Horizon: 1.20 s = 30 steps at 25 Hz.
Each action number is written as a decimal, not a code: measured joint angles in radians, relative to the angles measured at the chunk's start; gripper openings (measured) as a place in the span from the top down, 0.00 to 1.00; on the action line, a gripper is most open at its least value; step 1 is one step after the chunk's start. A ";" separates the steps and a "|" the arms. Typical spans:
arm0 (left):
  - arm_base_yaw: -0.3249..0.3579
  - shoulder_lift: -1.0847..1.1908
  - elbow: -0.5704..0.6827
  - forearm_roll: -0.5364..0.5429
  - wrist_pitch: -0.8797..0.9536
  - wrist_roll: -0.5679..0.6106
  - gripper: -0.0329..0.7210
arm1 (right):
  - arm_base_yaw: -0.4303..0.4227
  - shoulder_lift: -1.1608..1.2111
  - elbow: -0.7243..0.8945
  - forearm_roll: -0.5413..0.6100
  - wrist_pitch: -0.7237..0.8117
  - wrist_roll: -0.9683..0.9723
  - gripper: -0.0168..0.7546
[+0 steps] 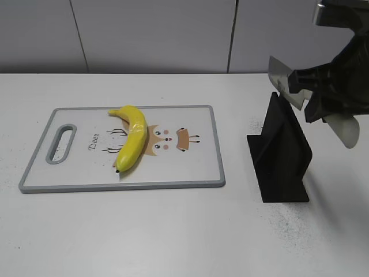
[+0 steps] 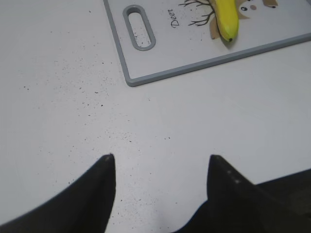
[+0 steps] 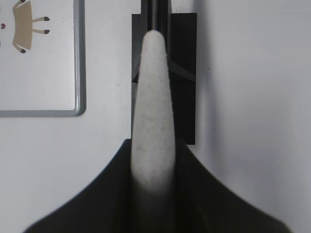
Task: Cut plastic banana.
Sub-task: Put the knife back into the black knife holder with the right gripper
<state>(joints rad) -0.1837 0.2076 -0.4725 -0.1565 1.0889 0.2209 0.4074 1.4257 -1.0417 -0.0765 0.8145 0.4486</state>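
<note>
Your plastic banana [image 1: 131, 144] lies diagonally on the deer-print cutting board [image 1: 173, 173]. To its right, your right gripper [image 1: 311, 98] hovers above the black knife stand [image 1: 281, 156], jaws clamped on a pale knife [image 3: 153, 121], its blade partly hidden. Your left gripper [image 2: 160, 162] hangs over bare tabletop [image 2: 63, 97], jaws apart.

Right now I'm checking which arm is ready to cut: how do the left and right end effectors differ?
The right end effector is shut on the knife, while the left end effector is open and holds nothing. The right one is above the black knife stand, beside the cutting board; the left one is over bare table, off the board's handle corner. Neither touches the plastic banana.
</note>
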 joint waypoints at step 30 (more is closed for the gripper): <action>0.012 -0.212 0.003 -0.009 0.003 -0.004 0.25 | 0.000 -0.003 0.118 0.013 -0.081 0.023 0.77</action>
<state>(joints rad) -0.1718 -0.0044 -0.4696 -0.1650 1.0919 0.2172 0.4074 1.4231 -0.9234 -0.0634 0.7339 0.4716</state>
